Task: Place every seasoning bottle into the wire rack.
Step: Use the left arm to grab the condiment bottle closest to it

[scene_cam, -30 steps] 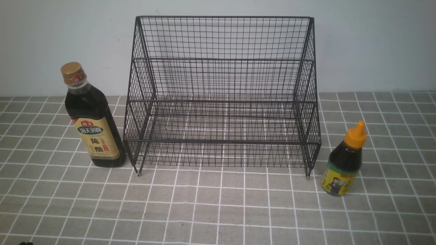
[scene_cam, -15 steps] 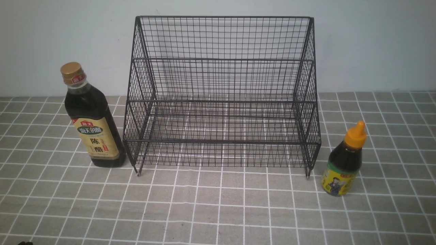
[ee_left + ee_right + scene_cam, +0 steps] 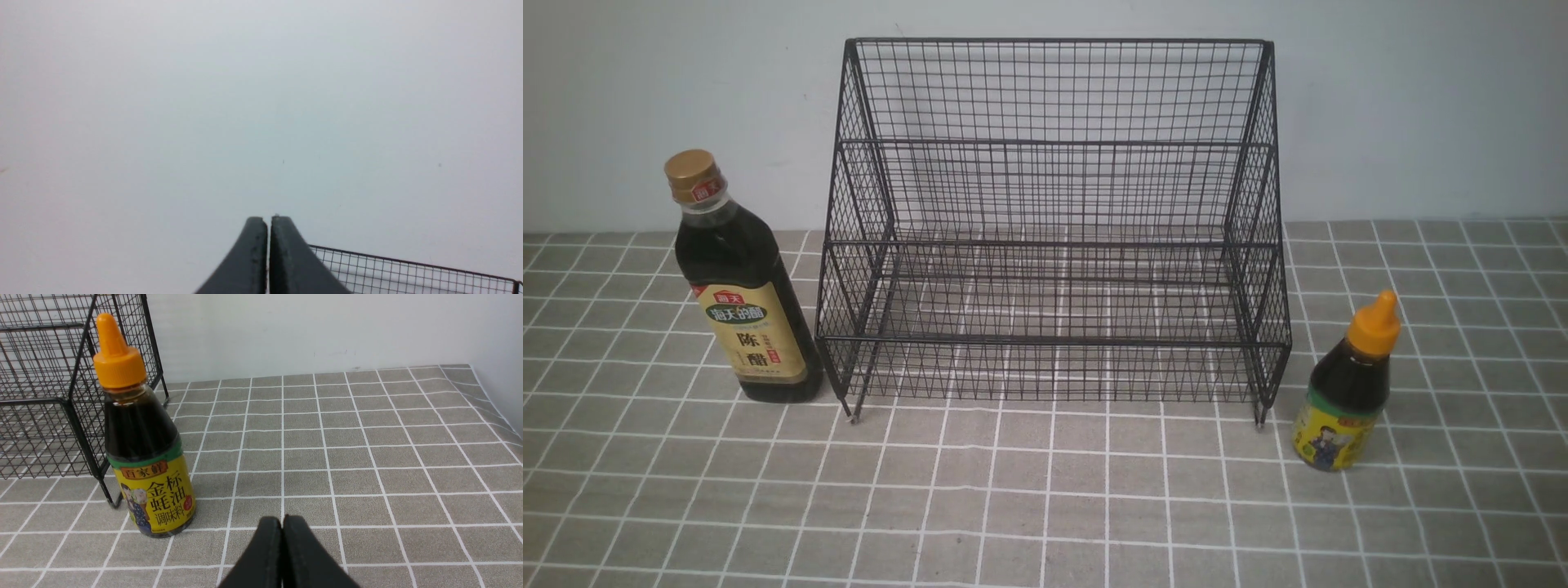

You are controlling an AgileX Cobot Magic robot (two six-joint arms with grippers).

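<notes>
Nothing is sitting racked yet: the tall gold-capped dark bottle (image 3: 743,302) and short orange-capped bottle (image 3: 1343,400) are flanking the black wire-mesh rack (image 3: 1054,245) (empty); left fingers (image 3: 253,261) and right fingers (image 3: 304,555) are clenching nothing.

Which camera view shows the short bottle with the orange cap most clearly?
The right wrist view: the short bottle stands close and whole, its label readable. The front view shows it whole but small, right of the wire rack. The left wrist view does not show it.

The left gripper (image 3: 268,223) has its two dark grey fingers pressed flat together. The right gripper (image 3: 282,521) has its two black fingers squeezed together too, tips touching.
</notes>
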